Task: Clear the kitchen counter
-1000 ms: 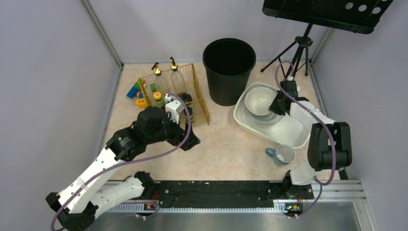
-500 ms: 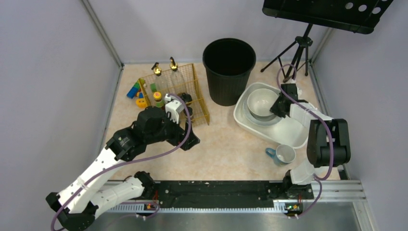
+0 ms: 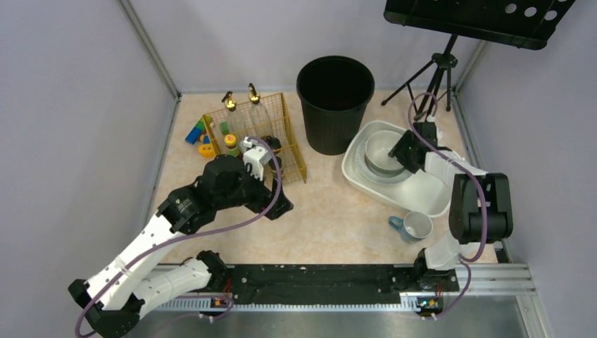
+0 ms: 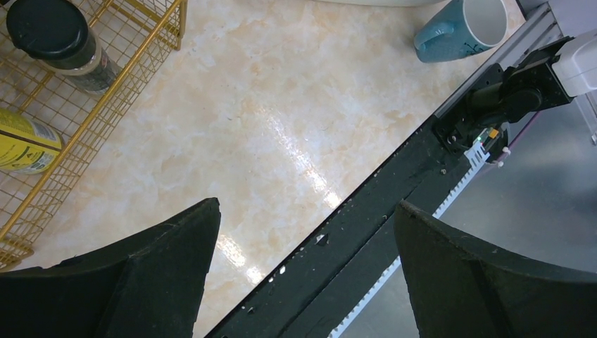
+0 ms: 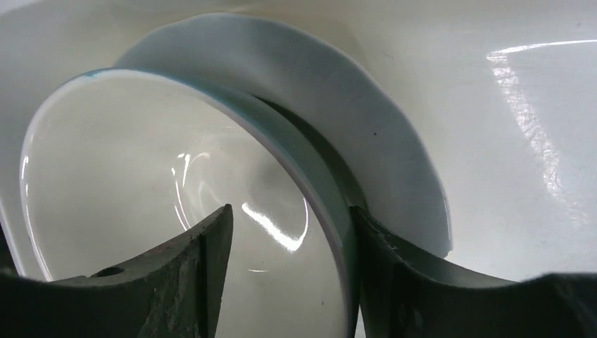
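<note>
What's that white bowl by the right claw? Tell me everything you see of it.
The white glossy bowl looks ceramic, round and deep, with a faint bluish rim, empty, mouth up. It sits on a pale plate inside the white rectangular tub. The right gripper straddles its rim, inner finger clear of it.

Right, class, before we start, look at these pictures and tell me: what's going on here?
Two robot arms are clearing a counter. The right gripper is at the bowl, which lies on a plate in the white tub. Its jaws stand apart astride the bowl's rim, not pinching it. The left gripper hangs open and empty over the counter beside the wire basket. A mug stands on the counter, just outside the tub.
</note>
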Robot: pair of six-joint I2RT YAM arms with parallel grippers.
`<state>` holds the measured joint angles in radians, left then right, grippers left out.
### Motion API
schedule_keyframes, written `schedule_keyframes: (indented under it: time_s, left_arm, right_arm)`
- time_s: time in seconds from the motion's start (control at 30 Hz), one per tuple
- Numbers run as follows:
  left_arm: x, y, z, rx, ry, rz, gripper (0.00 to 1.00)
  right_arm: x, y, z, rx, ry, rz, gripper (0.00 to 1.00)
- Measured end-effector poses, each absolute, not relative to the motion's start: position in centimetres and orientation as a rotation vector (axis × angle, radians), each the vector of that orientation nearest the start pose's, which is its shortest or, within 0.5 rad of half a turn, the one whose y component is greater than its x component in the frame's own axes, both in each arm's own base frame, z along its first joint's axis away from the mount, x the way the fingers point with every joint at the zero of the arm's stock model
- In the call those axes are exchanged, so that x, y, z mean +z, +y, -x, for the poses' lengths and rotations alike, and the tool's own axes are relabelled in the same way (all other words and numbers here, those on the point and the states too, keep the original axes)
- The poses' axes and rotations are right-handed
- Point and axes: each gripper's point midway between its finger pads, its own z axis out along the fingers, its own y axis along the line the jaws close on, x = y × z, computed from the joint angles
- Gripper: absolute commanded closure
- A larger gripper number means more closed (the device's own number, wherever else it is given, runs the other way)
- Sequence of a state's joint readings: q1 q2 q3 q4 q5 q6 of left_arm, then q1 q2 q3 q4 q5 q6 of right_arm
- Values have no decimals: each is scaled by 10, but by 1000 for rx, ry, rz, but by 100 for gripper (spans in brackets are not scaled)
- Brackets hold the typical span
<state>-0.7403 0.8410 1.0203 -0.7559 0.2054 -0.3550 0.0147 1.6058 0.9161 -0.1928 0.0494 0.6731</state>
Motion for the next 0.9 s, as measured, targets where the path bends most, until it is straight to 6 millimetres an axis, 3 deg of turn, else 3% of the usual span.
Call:
schedule_keyframes:
  time_s: [0.17, 0.33, 0.63, 0.77, 0.9]
  left_arm:
    - [248, -211, -155, -842, 2192, -560, 3]
    - [248, -211, -154, -847, 2191, -563, 3]
    - [252, -212, -155, -859, 2169, -554, 4]
    - [254, -212, -154, -869, 2152, -548, 4]
    - [253, -213, -154, -883, 2136, -543, 4]
  right_arm:
    - [61, 28, -393, 281, 2311, -806, 32]
    - [82, 28, -387, 297, 2284, -794, 31]
    - [165, 26, -361, 336, 2131, -719, 32]
    - [203, 25, -336, 353, 2056, -678, 33]
    - [221, 34, -308, 405, 2052, -623, 36]
